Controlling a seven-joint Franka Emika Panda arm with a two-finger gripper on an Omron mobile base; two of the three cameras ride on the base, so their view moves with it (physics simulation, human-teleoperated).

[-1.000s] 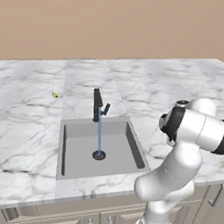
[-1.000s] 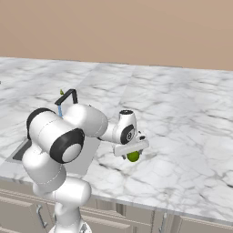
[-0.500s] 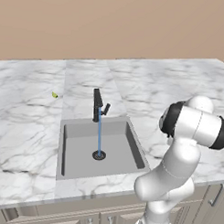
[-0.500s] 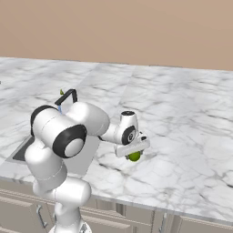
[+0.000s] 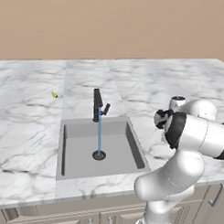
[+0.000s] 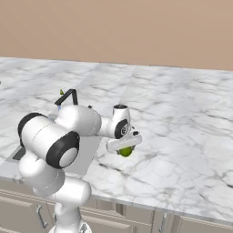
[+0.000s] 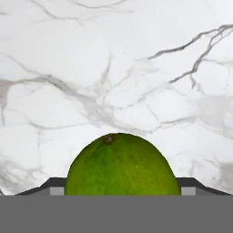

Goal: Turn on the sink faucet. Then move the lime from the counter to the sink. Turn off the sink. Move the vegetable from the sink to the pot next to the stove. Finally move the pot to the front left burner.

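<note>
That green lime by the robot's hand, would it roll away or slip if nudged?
Probably not. The lime is round, with no flat side showing, but it is held in the gripper above the counter, so a nudge would hardly send it rolling. Its skin looks glossy, so it may slip between the fingers flanking it. It looks firm, unlikely to squash.
</note>
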